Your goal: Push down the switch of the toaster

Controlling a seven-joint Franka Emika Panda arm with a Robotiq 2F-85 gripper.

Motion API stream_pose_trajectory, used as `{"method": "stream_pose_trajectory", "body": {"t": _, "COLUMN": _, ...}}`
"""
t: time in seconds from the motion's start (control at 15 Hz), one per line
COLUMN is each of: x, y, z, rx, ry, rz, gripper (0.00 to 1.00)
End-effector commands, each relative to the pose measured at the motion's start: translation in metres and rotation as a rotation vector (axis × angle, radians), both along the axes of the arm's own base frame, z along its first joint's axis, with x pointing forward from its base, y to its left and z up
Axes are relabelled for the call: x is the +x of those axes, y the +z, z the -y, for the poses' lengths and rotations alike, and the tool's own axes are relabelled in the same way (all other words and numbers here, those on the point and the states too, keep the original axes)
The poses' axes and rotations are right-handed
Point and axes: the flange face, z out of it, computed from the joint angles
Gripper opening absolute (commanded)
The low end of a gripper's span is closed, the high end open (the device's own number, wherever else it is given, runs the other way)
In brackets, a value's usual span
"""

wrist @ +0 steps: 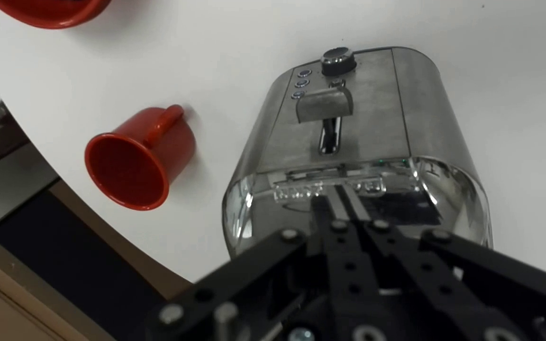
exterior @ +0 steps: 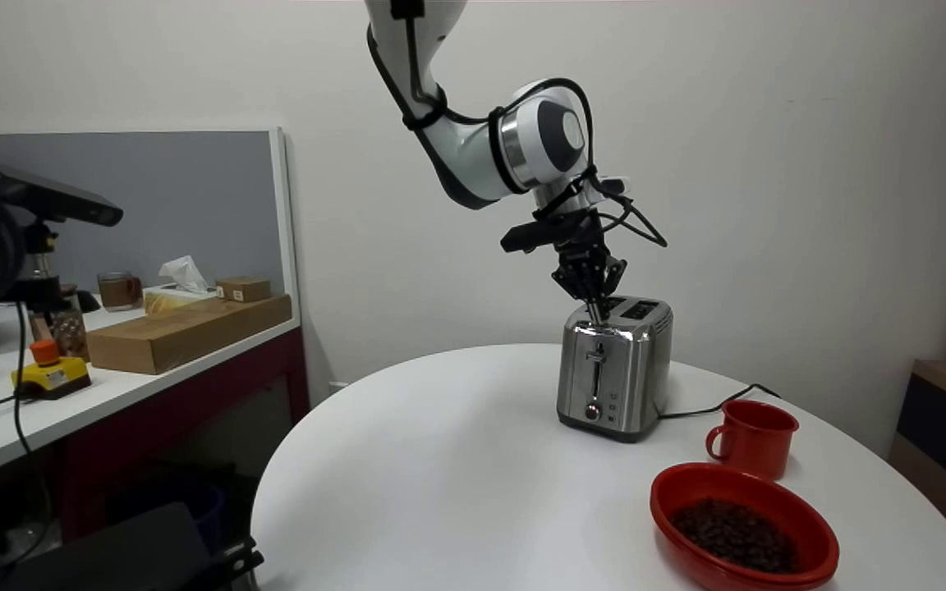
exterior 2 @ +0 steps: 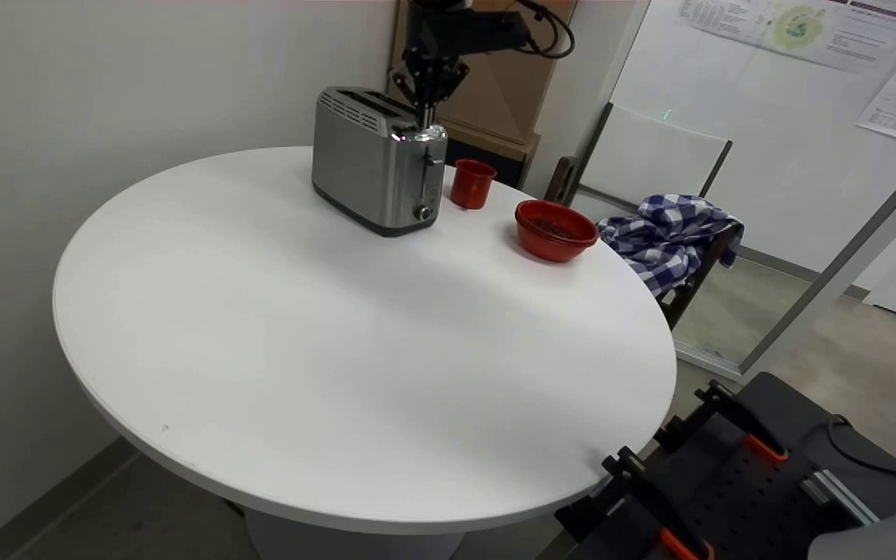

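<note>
Wrist view: claw (wrist: 341,190) pressed together, fingers (wrist: 337,203) side by side. Tips over the shiny upper front edge of the steel two-slot toaster (wrist: 372,137); can't tell if they touch it. Switch lever (wrist: 324,105) juts from the front panel, apart from the tips. Both exterior views put the lever near the top of its vertical track (wrist: 330,138), so it's up. Control knob (wrist: 337,61) at the track's lower end, three small buttons (wrist: 302,84) in a row just beside.

Toaster is upright on the round white counter (exterior: 440,460), near the edge by the wall (exterior: 358,246). In an exterior view the arm (exterior: 473,148) reaches in from above, claw pointing down at the front end of the toaster top, just ahead of the bread slots (exterior: 641,309). Power cord (exterior: 715,408) runs from the toaster toward the counter edge.

Red mug (exterior: 756,439) upright near the toaster, apart from it. Red bowl (exterior: 691,558) holds dark bean-like pieces (exterior: 732,533), near the mug. Chair (exterior 2: 654,155) beyond the counter carries a blue-and-white checked cloth (exterior 2: 662,241).
</note>
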Motion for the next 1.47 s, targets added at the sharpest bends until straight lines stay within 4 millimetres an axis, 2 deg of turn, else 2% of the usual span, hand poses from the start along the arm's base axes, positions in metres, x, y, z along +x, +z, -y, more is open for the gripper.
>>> {"method": "stream_pose_trajectory", "body": {"t": 0.0, "x": 0.002, "y": 0.002, "z": 0.006, "rx": -0.009, "ry": 0.011, "rz": -0.017, "gripper": 0.01}}
{"method": "stream_pose_trajectory", "body": {"t": 0.4, "x": -0.013, "y": -0.001, "z": 0.023, "rx": -0.025, "ry": 0.047, "rz": -0.154, "gripper": 0.01}}
{"method": "stream_pose_trajectory", "body": {"t": 0.53, "x": -0.012, "y": -0.006, "z": 0.024, "rx": -0.036, "ry": 0.046, "rz": -0.142, "gripper": 0.02}}
{"method": "stream_pose_trajectory", "body": {"t": 1.0, "x": -0.011, "y": -0.035, "z": 0.0, "rx": -0.041, "ry": 0.067, "rz": -0.148, "gripper": 0.01}}
{"method": "stream_pose_trajectory", "body": {"t": 1.2, "x": -0.011, "y": -0.054, "z": -0.009, "rx": -0.041, "ry": 0.075, "rz": -0.154, "gripper": 0.01}}
{"method": "stream_pose_trajectory", "body": {"t": 1.4, "x": -0.009, "y": -0.074, "z": -0.01, "rx": -0.05, "ry": 0.067, "rz": -0.154, "gripper": 0.01}}
